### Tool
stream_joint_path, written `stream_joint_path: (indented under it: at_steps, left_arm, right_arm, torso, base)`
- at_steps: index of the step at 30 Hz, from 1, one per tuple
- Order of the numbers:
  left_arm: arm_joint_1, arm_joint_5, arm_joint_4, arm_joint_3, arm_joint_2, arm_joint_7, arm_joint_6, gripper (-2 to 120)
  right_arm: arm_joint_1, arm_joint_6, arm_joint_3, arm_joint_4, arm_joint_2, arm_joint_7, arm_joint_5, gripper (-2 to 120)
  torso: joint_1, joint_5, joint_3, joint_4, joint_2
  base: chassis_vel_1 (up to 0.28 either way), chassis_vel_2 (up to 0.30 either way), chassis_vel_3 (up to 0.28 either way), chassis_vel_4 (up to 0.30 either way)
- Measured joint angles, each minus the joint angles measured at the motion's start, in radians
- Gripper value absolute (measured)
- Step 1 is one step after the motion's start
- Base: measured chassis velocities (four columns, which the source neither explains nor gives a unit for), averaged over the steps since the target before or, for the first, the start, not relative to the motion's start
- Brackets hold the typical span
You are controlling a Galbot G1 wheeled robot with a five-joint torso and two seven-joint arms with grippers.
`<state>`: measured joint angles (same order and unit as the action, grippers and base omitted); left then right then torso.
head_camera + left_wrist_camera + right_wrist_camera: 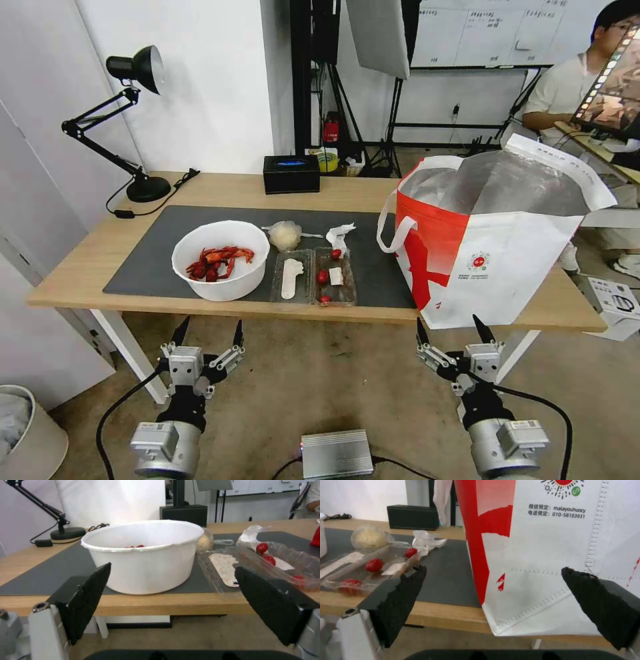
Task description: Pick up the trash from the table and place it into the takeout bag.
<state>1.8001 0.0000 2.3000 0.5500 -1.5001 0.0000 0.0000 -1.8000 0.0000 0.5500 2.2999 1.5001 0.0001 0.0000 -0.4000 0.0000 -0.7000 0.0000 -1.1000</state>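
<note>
Both your left end effector (207, 331) and right end effector (450, 327) hang spread above desk (80, 267) level. The shells in the bowl (143, 555) are plainly seen; the bag (493, 267) interior is partly seen.

Head view, centre: mat (160, 257) lies on table (80, 267). Bowl (221, 259) at mat's left-centre; hinged container (313, 275) just right of it. Knotted bag (285, 235) and tissue (339, 237) behind the container. Takeout bag (490, 233) at right, apparently overhanging the table's front edge. Lamp (127, 127) upper left; box (291, 173) behind mat.

White walls (220, 80), tan floor (320, 393), black desk lamp (133, 120), whiteboard (480, 30)
</note>
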Motion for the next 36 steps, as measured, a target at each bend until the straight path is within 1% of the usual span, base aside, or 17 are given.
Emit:
stream_joint_path:
  at_steps: [26,27,28,29,31,32,33,34,35,36]
  left_arm:
    - [-0.004,-0.006,-0.004,0.0,0.003,0.0,0.0,100]
    - [-0.015,-0.022,-0.017,0.0,0.013,0.002,0.0,100]
    - [-0.037,-0.052,-0.042,0.002,0.032,0.006,-0.001,100]
    - [-0.037,-0.052,-0.042,0.002,0.032,0.006,-0.001,100]
    - [-0.091,-0.128,-0.103,0.004,0.081,0.015,-0.002,100]
    - [-0.109,-0.155,-0.125,0.006,0.098,0.018,-0.003,100]
    - [-0.109,-0.155,-0.125,0.006,0.098,0.018,-0.003,100]
    - [-0.137,-0.192,-0.157,0.007,0.123,0.021,-0.005,100]
    - [-0.148,-0.197,-0.165,0.009,0.132,0.021,-0.004,100]
    - [-0.148,-0.197,-0.165,0.009,0.132,0.021,-0.004,100]
  right_arm:
    - [0.001,0.0,0.001,-0.005,-0.007,0.006,0.004,100]
    - [0.005,0.001,0.006,-0.019,-0.027,0.024,0.016,100]
    - [0.013,0.004,0.02,-0.045,-0.065,0.061,0.039,100]
    - [0.013,0.004,0.02,-0.045,-0.065,0.061,0.039,100]
    - [0.034,0.014,0.053,-0.112,-0.162,0.153,0.097,100]
    - [0.042,0.018,0.064,-0.134,-0.194,0.183,0.116,100]
    - [0.042,0.018,0.064,-0.134,-0.194,0.183,0.116,100]
    - [0.046,0.029,0.078,-0.151,-0.226,0.21,0.141,100]
    - [0.046,0.04,0.081,-0.152,-0.238,0.214,0.154,100]
    - [0.046,0.04,0.081,-0.152,-0.238,0.214,0.154,100]
  torso:
    - [0.0,0.0,0.0,0.0,0.0]
    - [0.0,0.0003,0.0,0.0001,0.0]
    - [0.0,0.0,0.0,0.0,0.0]
    - [0.0,0.0,0.0,0.0,0.0]
    - [0.0,0.0002,0.0,0.0,0.0]
    - [0.0,0.0001,0.0,0.0001,0.0]
    - [0.0,0.0001,0.0,0.0001,0.0]
    - [0.0,0.0002,0.0,0.0,0.0]
    - [0.0,0.0001,0.0,-0.0006,0.0]
    - [0.0,0.0001,0.0,-0.0006,0.0]
  base:
    - [0.0,0.0,0.0,0.0]
    - [0.0,0.0,0.0,0.0]
    - [0.0,0.0,0.0,0.0]
    - [0.0,0.0,0.0,0.0]
    - [0.0,0.0,0.0,0.0]
    - [0.0,0.0,0.0,0.0]
    - [0.0,0.0,0.0,0.0]
    - [0.0,0.0,0.0,0.0]
    - [0.0,0.0,0.0,0.0]
    - [0.0,0.0,0.0,0.0]
